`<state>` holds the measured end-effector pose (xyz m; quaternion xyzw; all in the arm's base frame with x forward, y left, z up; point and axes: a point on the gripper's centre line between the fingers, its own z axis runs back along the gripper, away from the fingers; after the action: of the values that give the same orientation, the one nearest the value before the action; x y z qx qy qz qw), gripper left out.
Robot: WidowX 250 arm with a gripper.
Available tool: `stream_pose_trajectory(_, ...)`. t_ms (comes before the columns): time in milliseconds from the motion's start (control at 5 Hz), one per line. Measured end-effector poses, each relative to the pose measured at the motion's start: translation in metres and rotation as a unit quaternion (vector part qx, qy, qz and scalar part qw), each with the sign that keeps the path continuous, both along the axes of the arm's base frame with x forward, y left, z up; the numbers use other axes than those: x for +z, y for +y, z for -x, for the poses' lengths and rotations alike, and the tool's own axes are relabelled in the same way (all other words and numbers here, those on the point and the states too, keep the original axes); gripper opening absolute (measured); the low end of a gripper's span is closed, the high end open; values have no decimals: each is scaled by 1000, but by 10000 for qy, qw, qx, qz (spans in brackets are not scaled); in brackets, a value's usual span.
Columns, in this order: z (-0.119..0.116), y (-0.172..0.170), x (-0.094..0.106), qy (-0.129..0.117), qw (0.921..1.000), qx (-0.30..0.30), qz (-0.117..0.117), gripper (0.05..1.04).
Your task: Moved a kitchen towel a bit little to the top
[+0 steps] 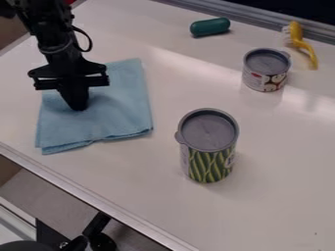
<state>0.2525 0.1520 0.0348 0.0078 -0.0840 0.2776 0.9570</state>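
Nearest on the desk (262, 206), a tall can (208, 169) with a grey lid and a green-and-yellow pattern, upright, with a small tab jutting from the left of its rim. To the left of it and well apart, near the desk's near edge, the light blue kitchen towel (98, 125), spread out nearly flat, with layered edges along its near side and a few soft creases. Down over the towel's left half, from the upper left, a black arm (52, 24) with its end effector (78, 106) pointing downward, pressed together, tips at the cloth; no telling about any fabric pinched between them. Farther back on the right, a shorter can (265, 82) with a grey lid, also upright. Behind and to the right of that, a yellow-handled brush (298, 34) with white bristles, lying near the metal rail (252, 22). Farther left along the back, a dark green rounded cylinder (210, 27) on its side.
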Motion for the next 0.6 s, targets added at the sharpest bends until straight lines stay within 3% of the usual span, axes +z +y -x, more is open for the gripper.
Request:
stream_pose_trajectory(200, -9, -4, -3, 4, 9992, -203, -343, 52)
stream_pose_trajectory(400, -26, -8, 0, -115, 9888, -1153, -942, 52)
stream_pose_trajectory(600, -36, -12, 2, -309, 9774, -1785, -1090, 52)
